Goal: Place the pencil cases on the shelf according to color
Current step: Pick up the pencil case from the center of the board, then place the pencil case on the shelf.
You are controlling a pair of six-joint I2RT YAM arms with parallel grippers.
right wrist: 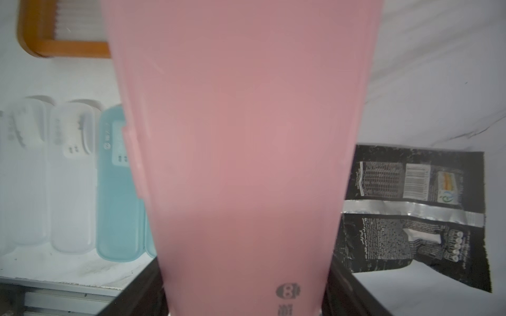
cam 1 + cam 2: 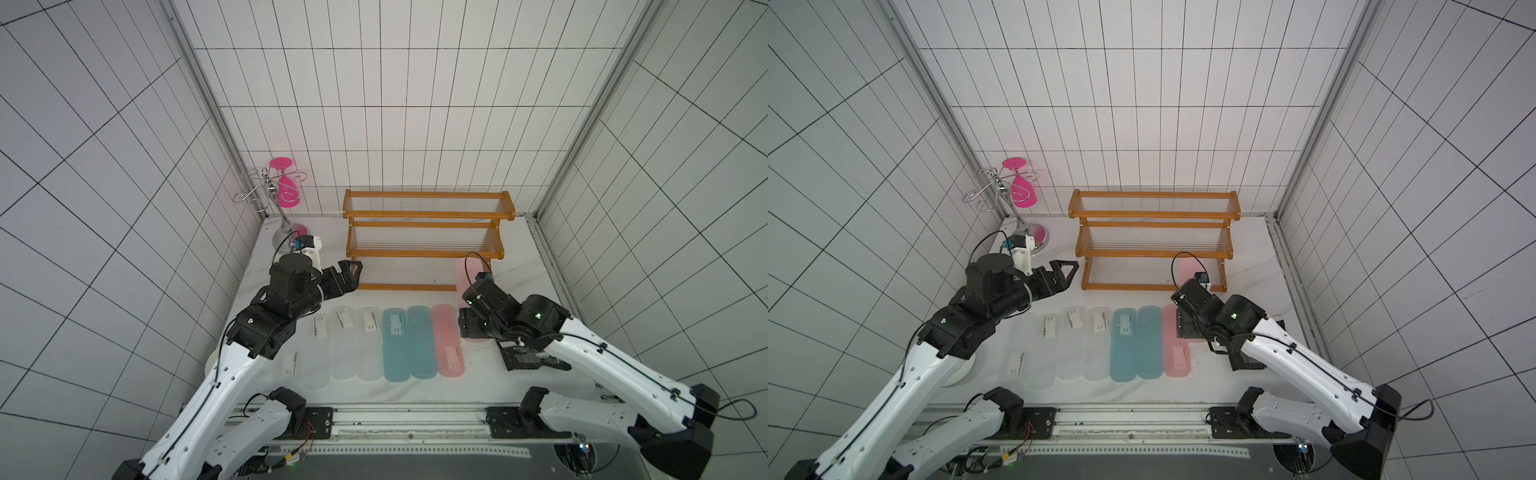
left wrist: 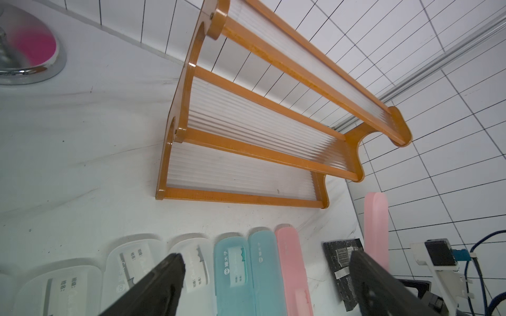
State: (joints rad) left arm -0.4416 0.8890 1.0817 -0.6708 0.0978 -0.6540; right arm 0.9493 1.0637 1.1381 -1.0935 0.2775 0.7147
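Your left arm and right arm wear glossy white shells dotted with small dark screw holes and joined by blocky black joints. A thin black cable runs along each shell under black clips. You'll spot a green light on a right-arm joint. Each wrist carries a white camera bracket with a blue plug. The left gripper is matte black, with triangular cut-out fingers.

We're looking into a robotics lab test cell here: gridded white wall panels on aluminium posts box in a marble-look counter, with left arm and right arm bolted to a front rail.
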